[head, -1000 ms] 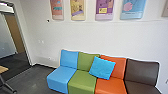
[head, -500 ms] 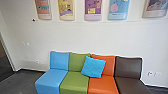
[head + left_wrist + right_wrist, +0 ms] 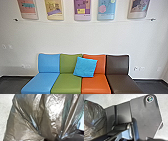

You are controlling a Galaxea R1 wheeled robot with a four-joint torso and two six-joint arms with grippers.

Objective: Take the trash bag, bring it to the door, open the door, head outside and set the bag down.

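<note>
Rightward the robot has turned, facing now the coloured seats (image 3: 66, 83); the trash bag (image 3: 50, 112) is bunched, probably for easier carrying, but I cannot tell either gripper's state.

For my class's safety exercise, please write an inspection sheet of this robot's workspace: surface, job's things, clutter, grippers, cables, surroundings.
Surface: dark floor beside the seats.
Job's things: trash bag, shiny brownish plastic, gathered into folds.
Clutter: one loose blue cushion leaning where the green and orange seats meet.
Grippers: bag close to the left wrist camera; whether gripped, cannot tell.
Cables: thin line under the posters; cable or not, cannot tell.
Surroundings: white wall; joined seats in blue, green, orange and dark brown.
</note>
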